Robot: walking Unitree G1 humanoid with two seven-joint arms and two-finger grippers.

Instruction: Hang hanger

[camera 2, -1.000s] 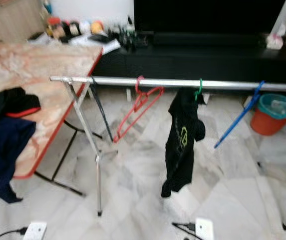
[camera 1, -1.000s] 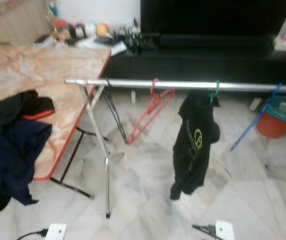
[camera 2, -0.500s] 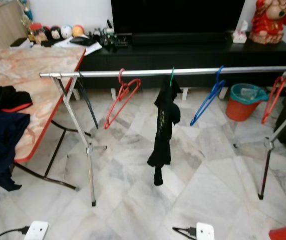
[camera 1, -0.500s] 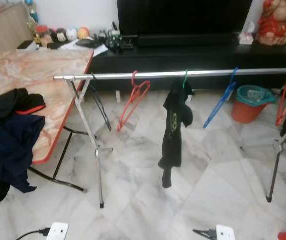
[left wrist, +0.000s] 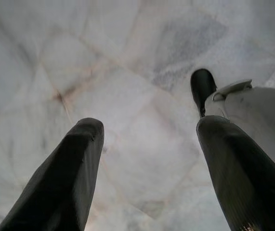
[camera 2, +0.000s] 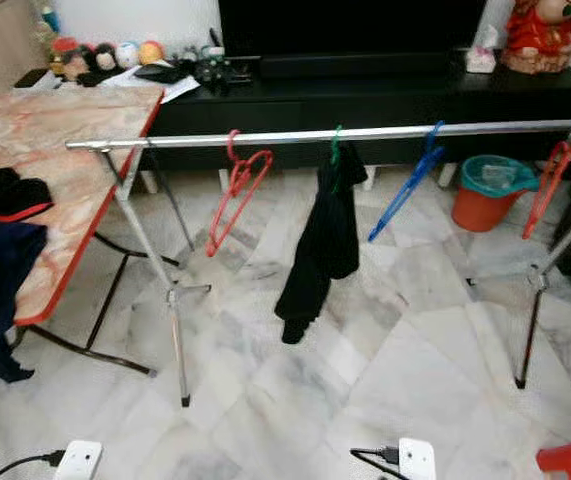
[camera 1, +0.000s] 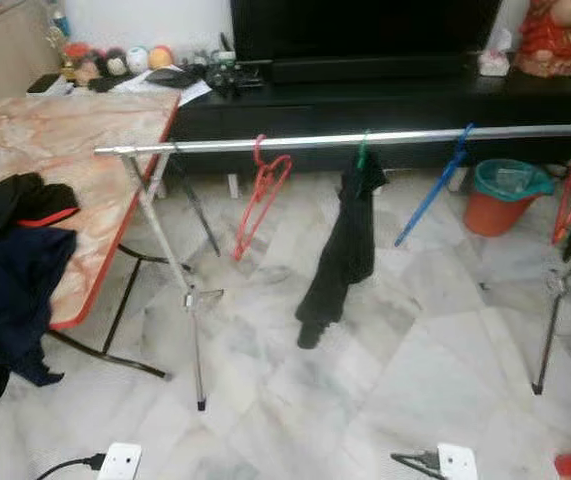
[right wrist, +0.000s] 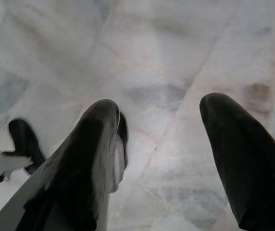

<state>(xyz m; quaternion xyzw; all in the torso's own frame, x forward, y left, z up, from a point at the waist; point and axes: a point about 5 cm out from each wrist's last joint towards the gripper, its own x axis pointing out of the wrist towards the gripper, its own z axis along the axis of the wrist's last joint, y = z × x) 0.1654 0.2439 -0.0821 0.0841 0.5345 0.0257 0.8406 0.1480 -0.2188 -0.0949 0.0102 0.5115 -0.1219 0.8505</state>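
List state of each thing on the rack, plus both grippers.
rail: level, on its stand
red hanger: hooked on rail, empty
black garment: hanging from green hanger
blue hanger: hooked on rail, empty
left gripper: jaws open, empty, over floor
right gripper: jaws open, empty, over floor

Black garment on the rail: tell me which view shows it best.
The right eye view: the black garment hangs whole near mid-frame from a green hanger on the rail. The left eye view shows it equally complete. Both wrist views face the marble floor.
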